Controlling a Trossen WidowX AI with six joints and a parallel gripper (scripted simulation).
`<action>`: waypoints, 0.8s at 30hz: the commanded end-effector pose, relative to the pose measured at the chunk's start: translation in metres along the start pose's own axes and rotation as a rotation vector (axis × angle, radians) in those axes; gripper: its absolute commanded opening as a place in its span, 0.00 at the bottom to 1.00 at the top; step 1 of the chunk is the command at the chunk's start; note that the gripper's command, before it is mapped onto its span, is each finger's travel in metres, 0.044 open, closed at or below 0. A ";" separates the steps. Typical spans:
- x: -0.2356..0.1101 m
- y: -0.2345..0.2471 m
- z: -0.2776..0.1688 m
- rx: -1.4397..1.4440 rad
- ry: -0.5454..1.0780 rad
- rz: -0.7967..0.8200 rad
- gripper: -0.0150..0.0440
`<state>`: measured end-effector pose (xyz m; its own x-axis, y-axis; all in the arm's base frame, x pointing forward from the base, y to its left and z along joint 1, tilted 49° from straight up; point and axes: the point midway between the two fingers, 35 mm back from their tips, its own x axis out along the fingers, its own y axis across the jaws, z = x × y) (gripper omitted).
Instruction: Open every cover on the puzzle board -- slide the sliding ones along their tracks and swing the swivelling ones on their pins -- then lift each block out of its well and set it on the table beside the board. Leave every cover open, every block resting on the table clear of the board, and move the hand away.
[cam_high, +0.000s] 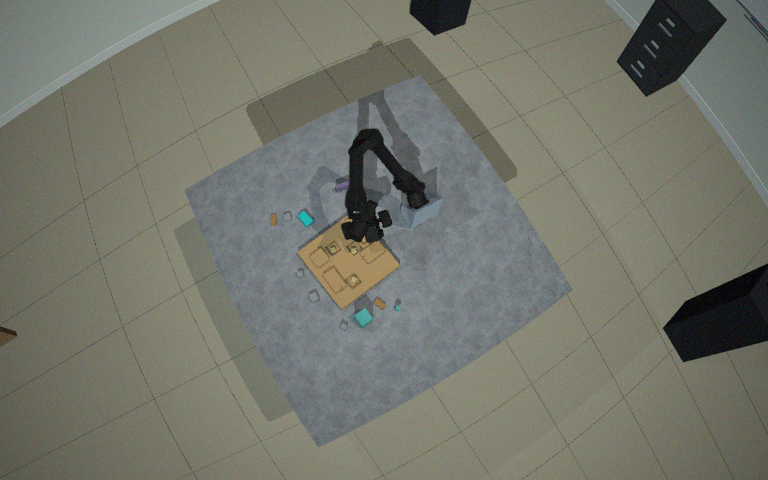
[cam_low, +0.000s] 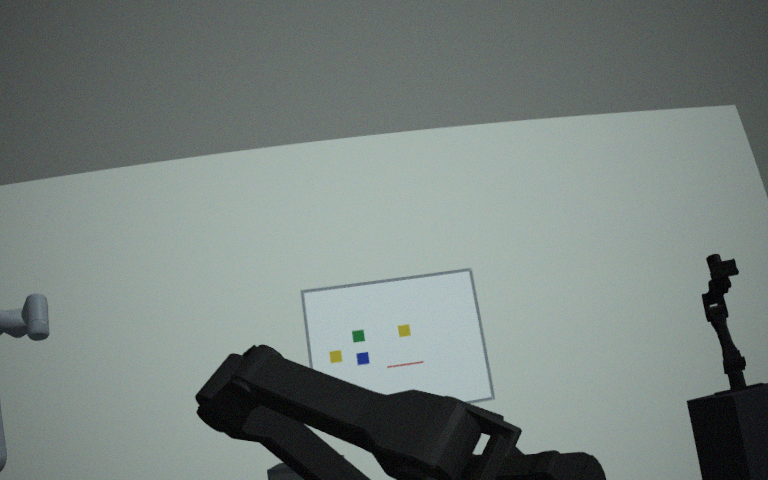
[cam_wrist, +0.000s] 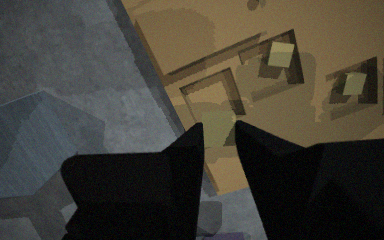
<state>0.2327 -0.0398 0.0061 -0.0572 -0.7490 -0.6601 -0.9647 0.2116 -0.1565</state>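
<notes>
Pincer (cam_wrist: 219, 131) nearly closed on a pale block (cam_wrist: 216, 127), lower half hidden by fingers.

Matt wood-toned board (cam_wrist: 300, 120) on mottled grey mat (cam_wrist: 60, 60) (cloth-like), pincer (cam_wrist: 219, 131) matt black.

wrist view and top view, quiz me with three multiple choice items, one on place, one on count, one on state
1. Where is the tool?
A. over the board's edge
B. over the grey box
C. beside the cabinet

2. How many teal blocks lie on the table?
A. none
B. two
C. five

3. What state is the tool in?
A. wide open
B. shut on nothing
C. shut on a pale block

Answers:
1 A: the board and its edge lie beneath the fingers.
2 B: one above the board, one below.
3 C: the pale block sits between the fingers.
</notes>
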 end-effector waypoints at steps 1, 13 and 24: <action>-0.012 -0.001 0.000 0.007 -0.006 0.001 0.39; -0.030 -0.005 0.014 0.007 -0.009 0.000 0.39; -0.038 -0.013 0.052 0.006 -0.020 0.000 0.39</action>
<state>0.2553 0.0088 0.0021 -0.0496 -0.7407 -0.6700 -0.9643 0.2102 -0.1610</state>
